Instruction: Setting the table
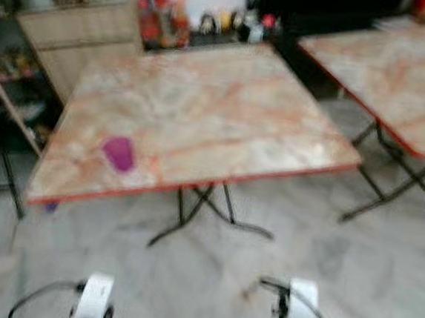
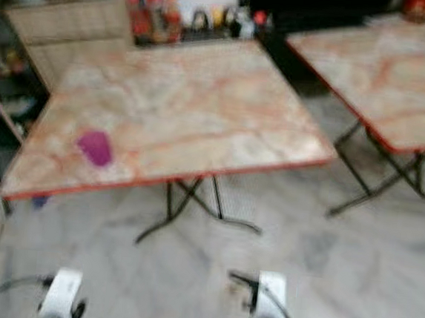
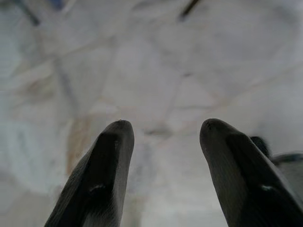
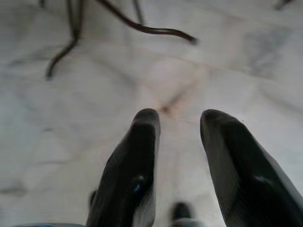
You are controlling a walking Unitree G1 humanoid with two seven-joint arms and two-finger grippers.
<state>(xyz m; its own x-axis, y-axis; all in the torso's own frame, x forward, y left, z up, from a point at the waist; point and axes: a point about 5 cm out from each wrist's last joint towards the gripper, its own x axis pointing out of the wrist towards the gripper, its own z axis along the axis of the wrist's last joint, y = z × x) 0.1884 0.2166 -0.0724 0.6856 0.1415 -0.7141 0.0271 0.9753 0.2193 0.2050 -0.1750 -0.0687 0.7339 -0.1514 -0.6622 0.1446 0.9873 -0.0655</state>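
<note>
A: Left eye view, blurred. Purple cup (image 1: 118, 153) on the near table (image 1: 201, 113), well ahead of both hanging arms. Approach step, I judge.

B: Left wrist view: left gripper (image 3: 163, 130), jaws apart, bare floor (image 3: 156, 71) beyond the tips.

A: Right wrist view: right gripper (image 4: 177, 120), jaws apart, empty, table legs (image 4: 142, 27) ahead. Next: close in, raise an arm.

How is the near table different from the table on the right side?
The near table carries a purple cup; the right table has a red container and other things at its far end. The near table shows whole, while the picture edge cuts the right table. Both have marbled tops, red edges and dark folding legs.
</note>
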